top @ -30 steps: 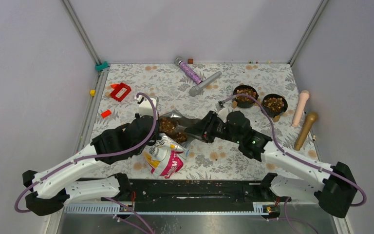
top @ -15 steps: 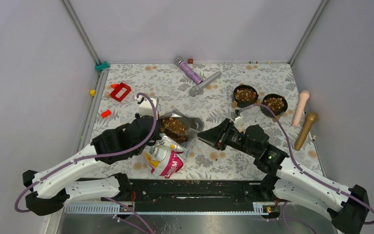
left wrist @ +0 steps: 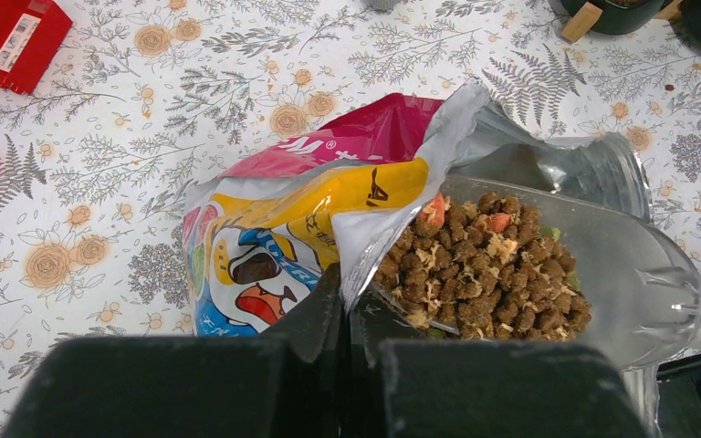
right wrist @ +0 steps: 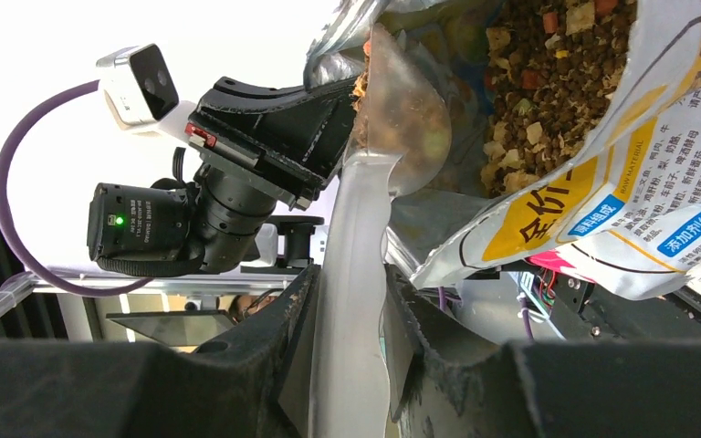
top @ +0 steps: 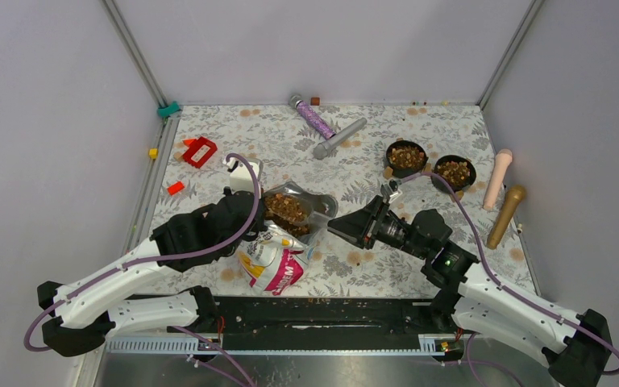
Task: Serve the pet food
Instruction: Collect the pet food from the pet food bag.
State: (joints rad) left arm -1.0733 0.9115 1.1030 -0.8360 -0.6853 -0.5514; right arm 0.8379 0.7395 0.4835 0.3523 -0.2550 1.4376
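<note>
The pet food bag (top: 272, 262) stands open on the flowered table, its mouth up. My left gripper (top: 259, 211) is shut on the silver-lined rim of the mouth (left wrist: 354, 306). My right gripper (top: 346, 226) is shut on the handle (right wrist: 351, 274) of a clear scoop (left wrist: 621, 265). The scoop bowl sits at the bag's mouth, heaped with brown pet food (left wrist: 488, 265). More kibble (right wrist: 557, 73) shows inside the bag. Two black bowls (top: 407, 156) (top: 454, 171) at the back right hold kibble.
A red block (top: 199, 151) and a small red piece (top: 176, 188) lie at the left. A glittery purple tube (top: 313, 118) and a grey cylinder (top: 340, 138) lie at the back. A pink rod (top: 497, 179) and a tan rod (top: 506, 215) lie by the right edge.
My right arm has drawn back to the right, pulling the filled scoop out toward the bag's mouth. The left arm has held still on the bag.
</note>
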